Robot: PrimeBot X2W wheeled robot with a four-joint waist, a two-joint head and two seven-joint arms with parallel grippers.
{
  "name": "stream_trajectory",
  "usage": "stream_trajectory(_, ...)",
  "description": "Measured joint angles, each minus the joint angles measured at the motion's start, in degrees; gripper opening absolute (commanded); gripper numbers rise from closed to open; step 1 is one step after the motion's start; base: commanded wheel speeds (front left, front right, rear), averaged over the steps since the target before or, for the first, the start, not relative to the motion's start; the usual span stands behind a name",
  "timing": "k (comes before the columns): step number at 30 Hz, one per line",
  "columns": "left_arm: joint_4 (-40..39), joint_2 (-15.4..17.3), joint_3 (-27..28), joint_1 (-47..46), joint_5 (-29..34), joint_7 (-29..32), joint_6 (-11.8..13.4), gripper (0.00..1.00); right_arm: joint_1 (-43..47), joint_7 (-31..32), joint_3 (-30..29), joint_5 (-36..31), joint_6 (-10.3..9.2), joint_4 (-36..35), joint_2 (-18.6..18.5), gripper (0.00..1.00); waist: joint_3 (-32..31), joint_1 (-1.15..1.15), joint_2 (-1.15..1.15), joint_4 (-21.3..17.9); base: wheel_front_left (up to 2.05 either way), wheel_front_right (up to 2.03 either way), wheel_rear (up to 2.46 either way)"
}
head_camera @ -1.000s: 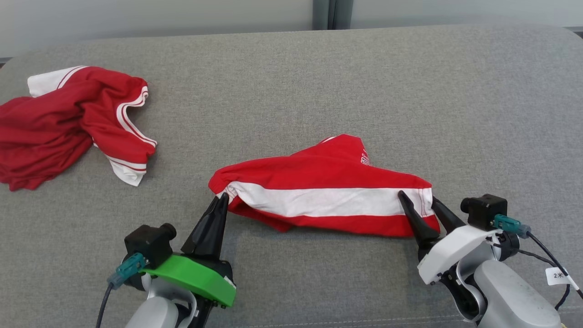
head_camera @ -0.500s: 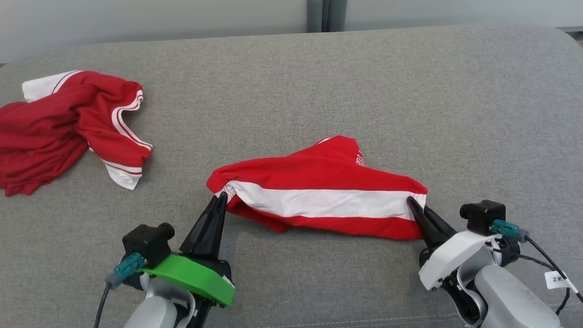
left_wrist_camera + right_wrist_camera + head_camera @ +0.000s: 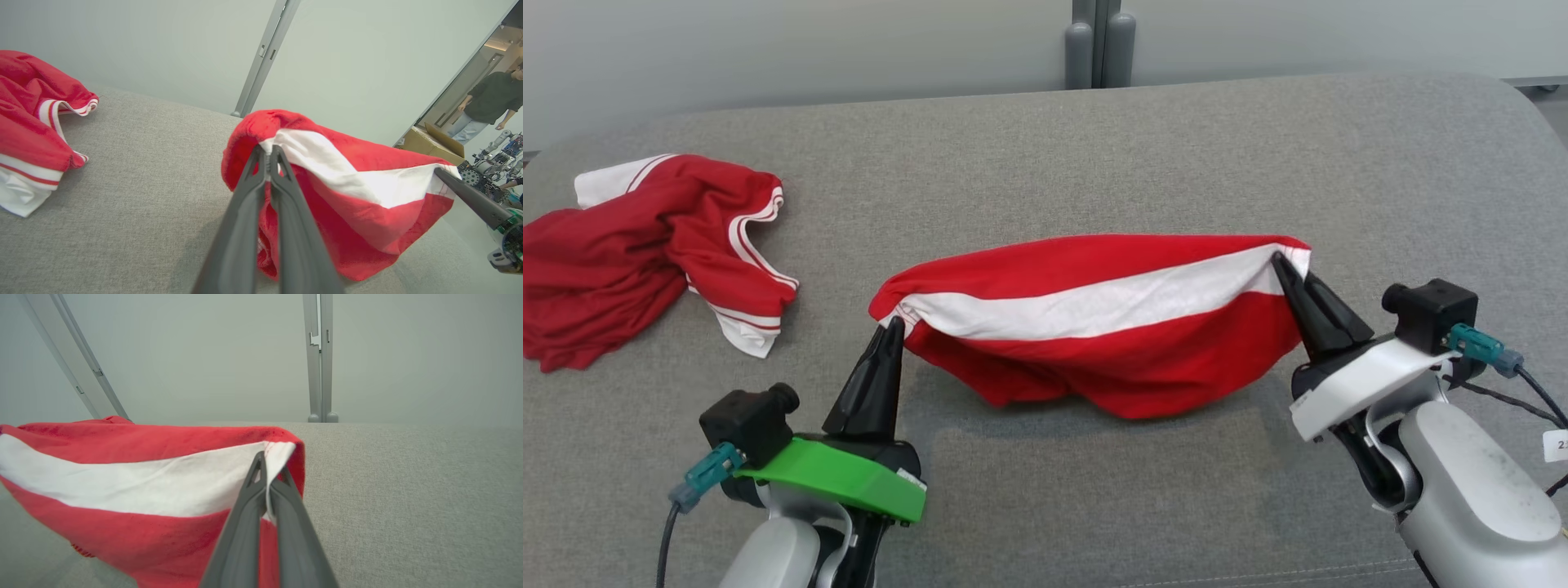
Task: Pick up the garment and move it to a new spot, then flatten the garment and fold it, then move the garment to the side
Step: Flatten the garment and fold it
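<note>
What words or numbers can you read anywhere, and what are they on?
"2": on the white tag at the head view's right edge; the rest is cut off.
Nothing readable shows on the striped garment or the crumpled garment.

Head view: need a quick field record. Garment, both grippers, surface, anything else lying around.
garment: red with a white band, strung between both grippers, middle sagging; unclear whether the sag touches the surface
left gripper: fingers shut on the garment's left end
right gripper: fingers shut on the garment's right end
surface: grey fabric-covered table top
other: crumpled red-and-white shirt at far left, apart from the garment
task state: garment lifted, not yet flattened or folded
</note>
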Motion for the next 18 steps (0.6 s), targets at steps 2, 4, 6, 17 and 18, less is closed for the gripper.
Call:
stream_trajectory(2, -1.1, -0.2, 0.5, 0.0, -0.8, 0.0, 0.0, 0.0, -0.4, 0.0, -1.0, -0.6, -0.6, -2.2, -0.3, 0.0, -0.5, 0.0, 0.0, -0.3, 0.0, 0.0, 0.0)
stream_trajectory(4, -2.3, -0.2, 0.7, -0.1, -1.0, 0.0, -0.2, 0.0, -0.5, 0.0, -1.9, -1.2, -1.0, -4.1, -0.8, 0.0, -1.1, 0.0, 0.0, -0.6, 0.0, 0.0, 0.0)
stream_trajectory(6, -3.6, -0.2, 0.8, -0.1, -1.6, 0.0, -0.2, 0.0, -0.5, -0.1, -2.3, -1.8, -1.18, -5.5, -1.5, 0.0, -1.7, 0.0, 0.0, -0.9, 0.0, 0.0, 0.0)
stream_trajectory(17, -8.7, 1.8, -1.8, 4.7, -2.1, 3.1, -1.3, 0.0, 8.8, -0.2, -1.8, 0.3, -1.16, -10.2, -3.7, 0.0, -3.2, 0.0, 0.0, -2.6, 0.0, 0.0, 0.0)
stream_trajectory(18, -9.0, 1.9, -2.0, 4.9, -2.1, 3.3, -1.3, 0.0, 8.9, -0.2, -1.9, 0.6, -1.16, -10.5, -3.8, 0.0, -3.1, 0.0, 0.0, -2.6, 0.0, 0.0, 0.0)
